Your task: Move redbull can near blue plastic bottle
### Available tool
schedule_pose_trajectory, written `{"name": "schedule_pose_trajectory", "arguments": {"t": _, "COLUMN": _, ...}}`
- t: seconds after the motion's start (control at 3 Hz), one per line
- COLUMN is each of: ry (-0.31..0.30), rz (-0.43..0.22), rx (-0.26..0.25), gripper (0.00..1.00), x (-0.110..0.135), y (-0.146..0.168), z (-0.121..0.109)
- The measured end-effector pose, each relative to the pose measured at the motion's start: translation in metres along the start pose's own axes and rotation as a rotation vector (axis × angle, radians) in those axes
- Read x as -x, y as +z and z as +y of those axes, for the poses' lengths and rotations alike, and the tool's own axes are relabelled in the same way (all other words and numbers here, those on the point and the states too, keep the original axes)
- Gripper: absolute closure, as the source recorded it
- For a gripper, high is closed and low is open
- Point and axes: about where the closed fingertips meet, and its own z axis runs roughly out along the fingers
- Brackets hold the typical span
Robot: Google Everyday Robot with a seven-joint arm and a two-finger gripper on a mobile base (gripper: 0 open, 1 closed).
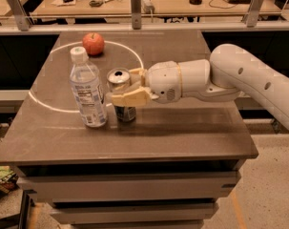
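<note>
End effector [123,87] clamps one redbull can [118,76] beside one blue plastic bottle [87,90]; one apple [93,43] behind.

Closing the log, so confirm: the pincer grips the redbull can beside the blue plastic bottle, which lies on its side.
Wrong: the camera view shows the blue plastic bottle standing upright. The pincer does grip the redbull can beside it.

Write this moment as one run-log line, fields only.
end effector: over table, shut on redbull can | redbull can: upright beside blue plastic bottle, narrow gap | release: pending
</note>
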Motion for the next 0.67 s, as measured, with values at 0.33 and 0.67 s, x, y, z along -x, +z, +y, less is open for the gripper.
{"name": "schedule_pose_trajectory", "arguments": {"t": 0.33, "ry": -0.001, "rz": 0.000, "rx": 0.005, "gripper": 0.82, "x": 0.0009, "y": 0.0022, "z": 0.0010}}
{"name": "schedule_pose_trajectory", "arguments": {"t": 0.67, "ry": -0.003, "rz": 0.000, "rx": 0.009, "gripper": 0.59, "x": 0.0016, "y": 0.0042, "z": 0.0020}}
